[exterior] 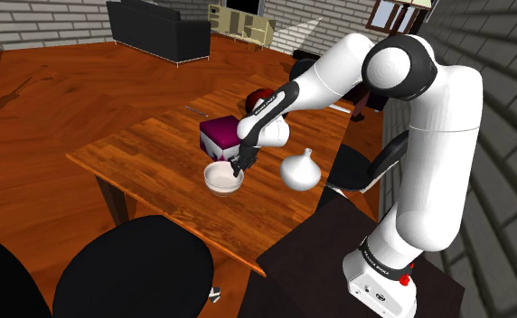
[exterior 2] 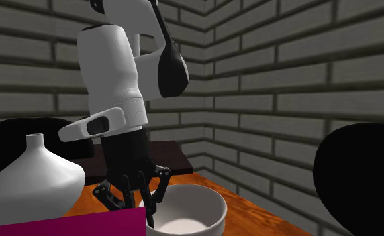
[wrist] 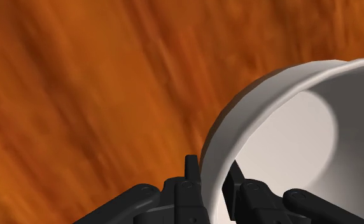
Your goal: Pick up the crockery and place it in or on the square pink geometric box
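- Shoulder view: the white bowl [exterior: 222, 179] sits on the wooden table [exterior: 139, 154] at the frame's centre, with the gripper [exterior: 241, 164] at its right rim. The pink box [exterior: 219, 135] stands just above the bowl, and a white vase [exterior: 301, 169] is to its right. A black chair [exterior: 130, 271] fills the lower left.
- Second exterior view: at lower centre the gripper [exterior 2: 144, 201] straddles the bowl's [exterior 2: 190, 211] left rim. The vase [exterior 2: 29, 178] stands at left. The pink box [exterior 2: 83, 224] in the lower left corner hides the gripper's lowest part.
- Wrist view: the gripper [wrist: 211, 175] pinches the bowl's [wrist: 289, 140] wall, one finger outside and one inside, with bare table [wrist: 79, 95] beyond.
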Motion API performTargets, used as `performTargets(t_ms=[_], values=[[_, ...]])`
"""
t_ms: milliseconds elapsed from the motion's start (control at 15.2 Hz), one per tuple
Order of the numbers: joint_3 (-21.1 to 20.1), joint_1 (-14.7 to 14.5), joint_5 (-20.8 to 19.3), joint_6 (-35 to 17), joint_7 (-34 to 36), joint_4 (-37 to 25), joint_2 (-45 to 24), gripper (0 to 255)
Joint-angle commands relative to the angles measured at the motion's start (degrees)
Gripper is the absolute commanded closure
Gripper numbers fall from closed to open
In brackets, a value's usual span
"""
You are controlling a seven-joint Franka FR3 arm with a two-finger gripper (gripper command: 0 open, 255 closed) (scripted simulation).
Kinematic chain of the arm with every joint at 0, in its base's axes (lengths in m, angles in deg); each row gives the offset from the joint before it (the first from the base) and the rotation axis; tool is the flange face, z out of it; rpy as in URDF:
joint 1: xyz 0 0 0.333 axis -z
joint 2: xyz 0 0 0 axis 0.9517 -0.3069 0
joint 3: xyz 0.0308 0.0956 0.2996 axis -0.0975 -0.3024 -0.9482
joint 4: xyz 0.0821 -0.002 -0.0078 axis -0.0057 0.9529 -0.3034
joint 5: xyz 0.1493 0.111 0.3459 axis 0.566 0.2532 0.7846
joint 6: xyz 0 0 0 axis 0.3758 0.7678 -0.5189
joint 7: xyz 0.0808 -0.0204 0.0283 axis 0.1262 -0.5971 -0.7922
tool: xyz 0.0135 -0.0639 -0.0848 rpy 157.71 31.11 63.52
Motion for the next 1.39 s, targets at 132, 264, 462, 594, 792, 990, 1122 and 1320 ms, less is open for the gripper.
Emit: performTargets(t_ms=[132,264,462,594,792,990,1122,1320], values=[[0.45,-0.30,-0.58,1.13,0.67,0.27,1.43,255],[0.87,-0.58,-1.19,2.31,1.34,0.48,2.83,255],[1.45,-0.96,-2.12,4.11,2.35,0.71,4.90,255],[1.80,-1.17,-2.76,5.33,3.03,0.80,6.24,255],[2.28,-1.45,-3.71,7.19,4.03,0.84,8.19,255],[2.69,-1.67,-4.65,9.09,5.00,0.76,10.07,255],[2.93,-1.78,-5.26,10.38,5.63,0.64,11.29,255],[3.25,-1.92,-6.14,12.34,6.55,0.37,13.04,255]])
